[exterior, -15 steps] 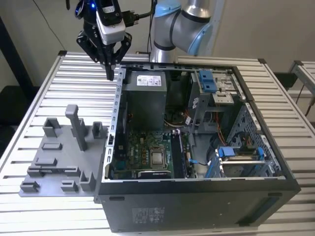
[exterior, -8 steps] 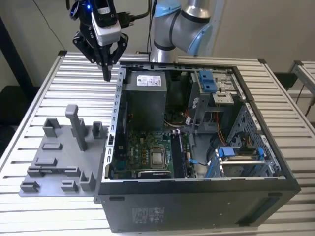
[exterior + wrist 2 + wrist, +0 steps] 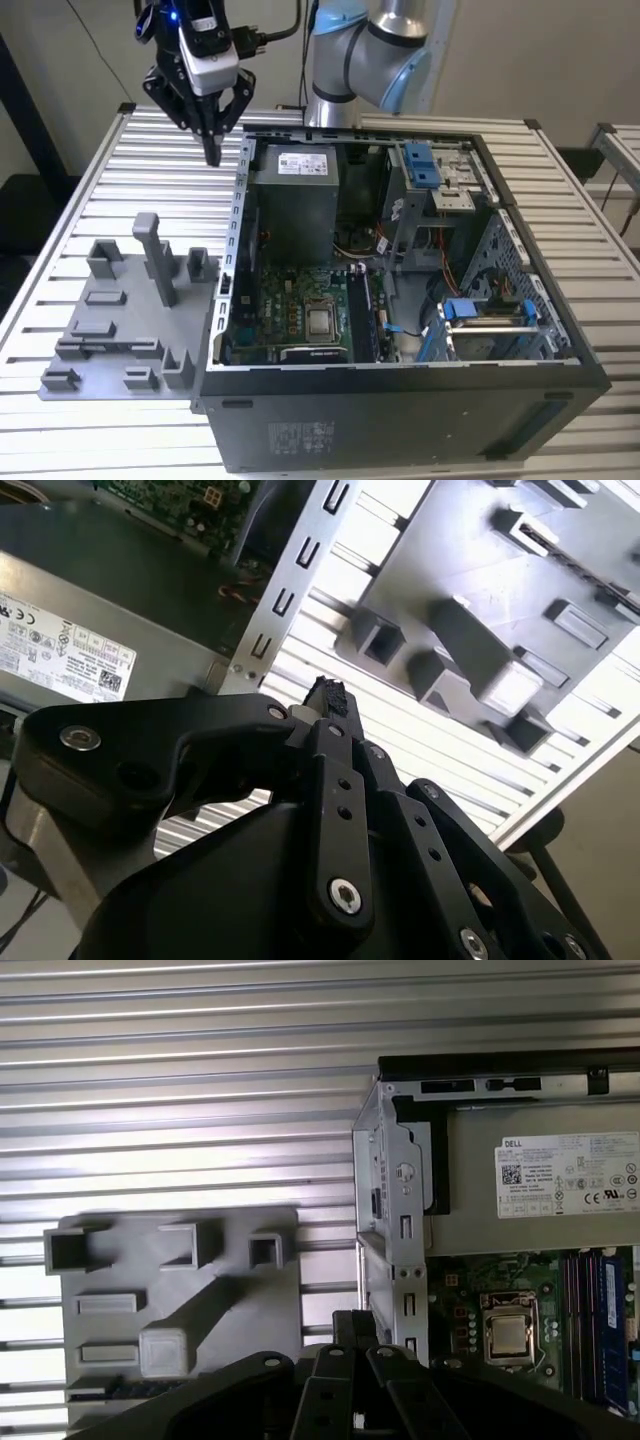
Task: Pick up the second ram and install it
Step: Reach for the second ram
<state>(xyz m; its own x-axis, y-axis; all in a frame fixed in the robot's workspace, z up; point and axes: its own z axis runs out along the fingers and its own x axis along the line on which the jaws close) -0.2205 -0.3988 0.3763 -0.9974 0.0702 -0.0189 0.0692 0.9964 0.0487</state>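
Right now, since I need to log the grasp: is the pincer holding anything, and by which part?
Nothing is held, as far as the views show: the pincer hangs above the table beside the computer case, shut with nothing in it.

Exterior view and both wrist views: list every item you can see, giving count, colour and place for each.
table: one, silver, ribbed, under everything
computer case: one, black, open, on the table toward the exterior view's right
power supply: one, grey, at the far end inside the case
motherboard: one, green, on the case floor
processor: one, silver, in the middle of the motherboard
drive carriers: two, blue, inside the case on the exterior view's right
holder plate: one, light grey, with upright blocks, on the table at the exterior view's left of the case
arm: one, silver and blue, behind the case
gripper: one, black, shut, above the table beside the case's far corner
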